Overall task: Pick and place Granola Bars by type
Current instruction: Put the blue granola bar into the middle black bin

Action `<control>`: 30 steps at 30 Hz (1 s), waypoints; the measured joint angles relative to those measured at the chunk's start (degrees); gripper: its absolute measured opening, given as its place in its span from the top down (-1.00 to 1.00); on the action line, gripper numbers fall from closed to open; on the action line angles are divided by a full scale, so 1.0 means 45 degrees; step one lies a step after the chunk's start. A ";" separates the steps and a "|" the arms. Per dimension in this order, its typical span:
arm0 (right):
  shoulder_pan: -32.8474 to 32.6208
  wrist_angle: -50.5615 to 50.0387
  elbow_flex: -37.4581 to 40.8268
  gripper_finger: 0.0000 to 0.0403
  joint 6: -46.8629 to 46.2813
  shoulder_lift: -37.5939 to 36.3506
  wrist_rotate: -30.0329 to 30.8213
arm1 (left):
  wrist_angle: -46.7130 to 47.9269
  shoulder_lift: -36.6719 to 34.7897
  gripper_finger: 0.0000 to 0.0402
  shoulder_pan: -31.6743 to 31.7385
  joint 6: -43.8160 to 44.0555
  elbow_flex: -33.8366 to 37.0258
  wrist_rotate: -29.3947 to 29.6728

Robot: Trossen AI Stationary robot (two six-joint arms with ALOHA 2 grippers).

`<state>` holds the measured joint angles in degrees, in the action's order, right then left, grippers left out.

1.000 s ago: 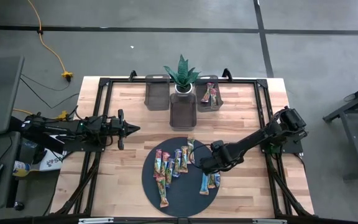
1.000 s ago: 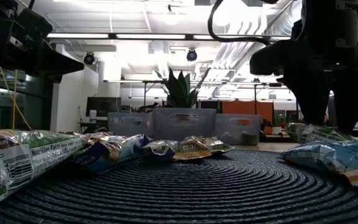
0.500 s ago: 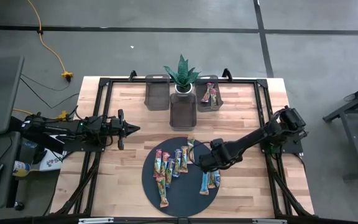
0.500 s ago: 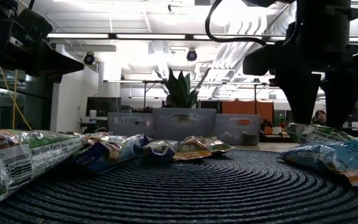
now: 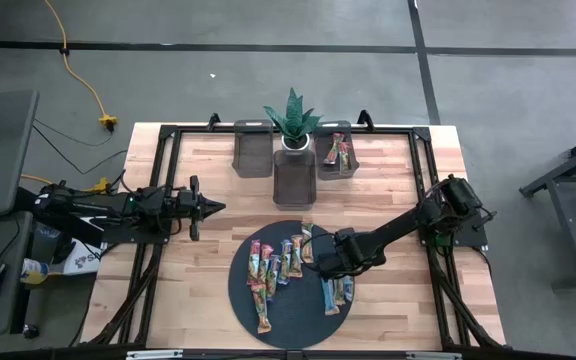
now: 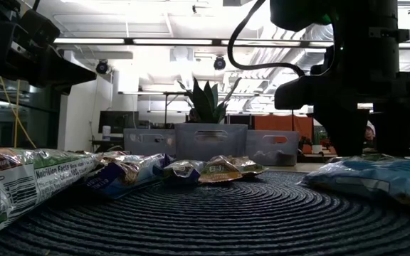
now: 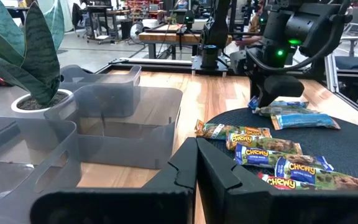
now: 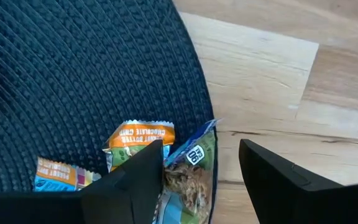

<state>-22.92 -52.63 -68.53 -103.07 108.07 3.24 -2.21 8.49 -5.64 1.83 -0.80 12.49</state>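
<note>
We recorded one wooden table carrying all items. On it lay one dark round mat, near the front edge. At the far side stood three translucent grey bins: a left bin, a middle bin and a right bin. One potted plant stood behind the middle bin.

Two arms were present. The left arm rested over the table's left side, well apart from the mat, with the left gripper pressed together, as the left wrist view showed its fingers meeting. The right arm reached from the right edge to the mat. The right gripper was spread, its fingers standing either side of a green-wrapped bar at the mat's edge; we could not tell whether they touched it.

We counted about ten Granola Bars on the mat: a group of about seven on its left half and about three on its right half, by the right gripper. About two bars lay in the right bin. The other two bins appeared to hold none.
</note>
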 joint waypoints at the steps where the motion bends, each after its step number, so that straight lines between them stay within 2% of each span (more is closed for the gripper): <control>1: 0.0000 -0.0023 0.0000 0.03 0.0000 0.0000 -0.0020 | -0.0007 -0.0002 0.99 -0.0002 -0.0002 0.0002 -0.0005; 6: 0.0005 -0.0046 0.0000 0.11 -0.0003 0.0000 -0.0091 | -0.0007 -0.0001 0.99 0.0002 -0.0003 0.0003 -0.0005; 30: 0.0000 0.0197 0.0005 0.77 0.0128 0.0005 -0.0451 | -0.0007 -0.0003 0.99 0.0000 -0.0001 0.0003 -0.0003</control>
<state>-22.92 -51.75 -68.51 -102.50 108.09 1.21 -2.24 8.48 -5.64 1.82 -0.78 12.48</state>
